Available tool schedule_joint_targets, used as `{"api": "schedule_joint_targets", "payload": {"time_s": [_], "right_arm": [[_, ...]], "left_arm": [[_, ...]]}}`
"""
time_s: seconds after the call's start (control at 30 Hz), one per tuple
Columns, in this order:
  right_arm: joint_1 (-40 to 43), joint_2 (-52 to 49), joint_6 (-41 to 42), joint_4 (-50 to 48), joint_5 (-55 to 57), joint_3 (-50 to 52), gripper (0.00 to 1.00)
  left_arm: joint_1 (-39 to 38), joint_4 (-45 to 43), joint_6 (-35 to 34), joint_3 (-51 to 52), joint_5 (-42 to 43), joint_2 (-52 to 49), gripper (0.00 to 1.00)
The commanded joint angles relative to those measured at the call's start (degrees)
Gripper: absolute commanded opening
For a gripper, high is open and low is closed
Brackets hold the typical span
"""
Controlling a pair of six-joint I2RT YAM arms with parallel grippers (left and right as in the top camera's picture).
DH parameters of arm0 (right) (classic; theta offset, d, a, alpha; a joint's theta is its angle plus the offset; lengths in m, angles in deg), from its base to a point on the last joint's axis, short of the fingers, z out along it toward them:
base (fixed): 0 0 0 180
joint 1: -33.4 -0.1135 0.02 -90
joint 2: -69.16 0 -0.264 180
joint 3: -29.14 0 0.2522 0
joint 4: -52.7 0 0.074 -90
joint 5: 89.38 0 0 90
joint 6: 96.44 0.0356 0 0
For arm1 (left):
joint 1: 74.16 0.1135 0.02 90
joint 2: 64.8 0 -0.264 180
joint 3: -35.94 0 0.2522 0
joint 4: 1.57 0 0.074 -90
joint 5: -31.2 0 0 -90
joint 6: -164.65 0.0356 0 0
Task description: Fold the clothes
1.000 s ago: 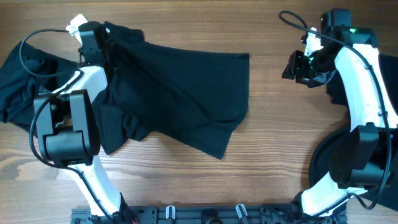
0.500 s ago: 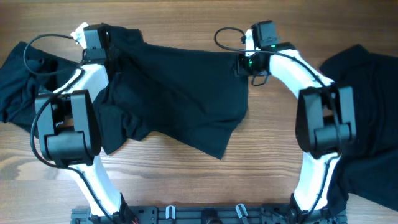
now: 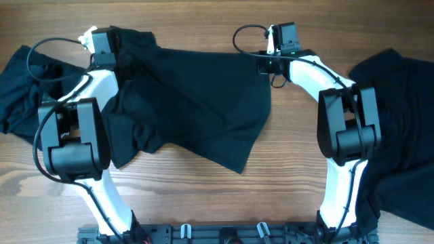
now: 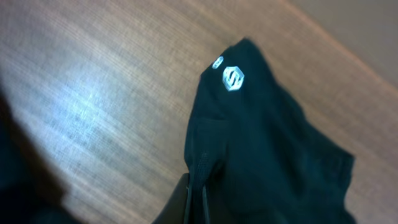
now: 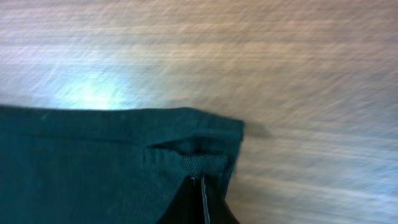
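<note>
Item: black garment, one piece, lying loosely spread on the wooden worktop, left of centre, its far edge running roughly straight between the two arms and its near part rumpled, tapering to a point toward the near side. Marking: a small pale logo near the far-left corner, seen in the left wrist view. Left claw: narrow, fingers pinched together on the fabric at that far-left corner. Right claw: narrow, nipped on the hem at the far-right corner, where a mesh lining shows just inside the edge. Also present: a dark heap of clothing at the left edge of the worktop and a larger dark heap at the right edge, both apart from the piece in hand. Step in hand, as judged: both far corners taken, the fold not yet made. Next move, as judged: lift the two corners together and evenly, drag the far edge away toward the far side and let go; uneven height or pace between the arms would likely skew or bunch the cloth.
</note>
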Motion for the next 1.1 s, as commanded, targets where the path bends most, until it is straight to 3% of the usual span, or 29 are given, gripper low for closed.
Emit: {"api": "schedule_joint_targets", "payload": {"time_s": [0.0,0.17,0.2,0.23,0.27,0.3,0.33,0.4,0.5,0.6,0.7,0.93,1.07], "right_arm": [[1.68,-2.01,1.11,-0.33,9.31,-8.61,0.04],[5.9,-2.01,2.05,0.28,11.82,-25.14,0.04],[7.04,-2.01,2.6,0.28,11.58,-27.34,0.09],[7.65,-1.99,2.47,0.68,10.12,-28.37,0.27],[8.07,-1.97,2.38,1.36,8.72,-28.65,0.53],[8.31,-1.88,2.36,3.45,7.26,-28.65,0.65],[8.41,-1.86,2.36,6.56,6.21,-28.65,0.78],[8.37,-1.86,2.47,20.46,6.62,-28.57,0.99],[8.37,-1.86,4.2,34.67,6.78,-28.52,1.0],[8.41,-1.86,7.23,46.73,6.73,-28.37,1.0],[8.41,-1.84,8.37,57.29,1.95,-28.35,1.0],[8.41,-1.7,6.93,68.02,-5.99,-27.89,1.0],[8.41,-0.57,7.15,68.78,-7.26,-25.99,0.99]], "left_arm": [[-0.17,-5.73,-0.55,-0.9,0.31,1.53,0.04],[-0.17,-21.88,-0.57,-0.92,1.92,1.55,0.04],[-0.17,-24.24,-0.57,-0.92,2.47,1.55,0.04],[-0.17,-25.09,-0.57,-0.92,2.49,1.55,0.04],[-0.17,-25.0,-0.57,-0.92,2.49,1.55,0.04],[-0.17,-24.15,-0.55,-0.92,2.47,1.55,0.15],[-0.17,-22.73,-0.55,-0.92,2.47,1.55,0.35],[-0.13,-16.06,-0.55,-0.92,2.49,1.6,0.45],[-0.17,-6.1,-0.35,-0.92,3.15,2.51,0.58],[-0.17,5.25,7.56,-0.92,3.26,5.86,0.82],[-0.17,17.99,8.28,-0.92,3.39,12.55,0.95],[-0.17,45.24,8.04,-0.9,18.36,14.93,0.99],[-0.17,49.68,8.09,-0.87,18.38,14.75,1.0]]}}
